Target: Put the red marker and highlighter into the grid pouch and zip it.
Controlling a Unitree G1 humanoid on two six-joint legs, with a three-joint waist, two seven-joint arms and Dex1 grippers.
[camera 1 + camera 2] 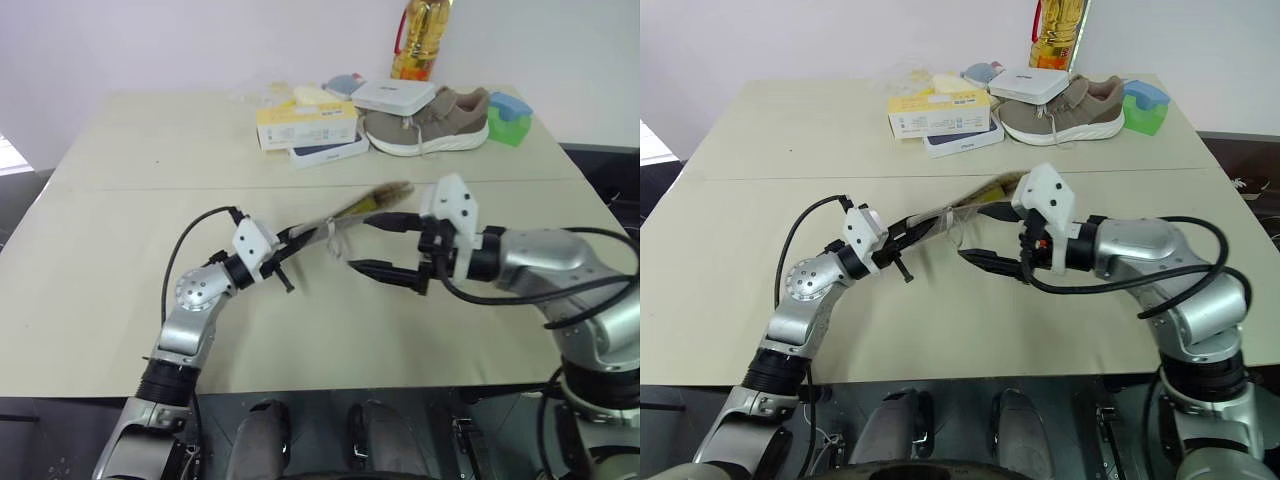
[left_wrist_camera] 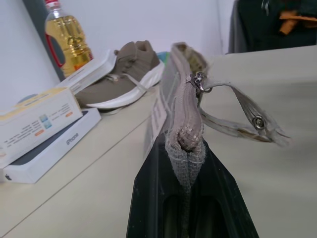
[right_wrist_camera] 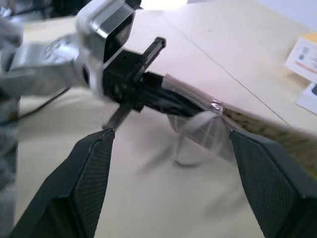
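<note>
The grid pouch (image 1: 352, 208) hangs edge-up above the table's middle, a flat grey fabric case. My left gripper (image 1: 290, 242) is shut on its near end; the left wrist view has the fabric pinched between the black fingers (image 2: 148, 198). The zipper pull (image 2: 198, 81) sits on the top edge, and a grey fabric strap with a snap (image 2: 250, 116) dangles from it. My right gripper (image 1: 386, 246) stands open beside the pouch, one finger above and one below. In the right wrist view its fingers (image 3: 94, 163) spread around the strap (image 3: 198, 134) without touching it. The red marker is out of view, but the yellow highlighter shows through the pouch's side.
At the table's (image 1: 120, 250) far edge lie a yellow box (image 1: 305, 125), a dark phone box (image 1: 330, 152), a white box (image 1: 393, 95) on a tan shoe (image 1: 430, 125), a green object (image 1: 510, 122) and an oil bottle (image 1: 420, 40).
</note>
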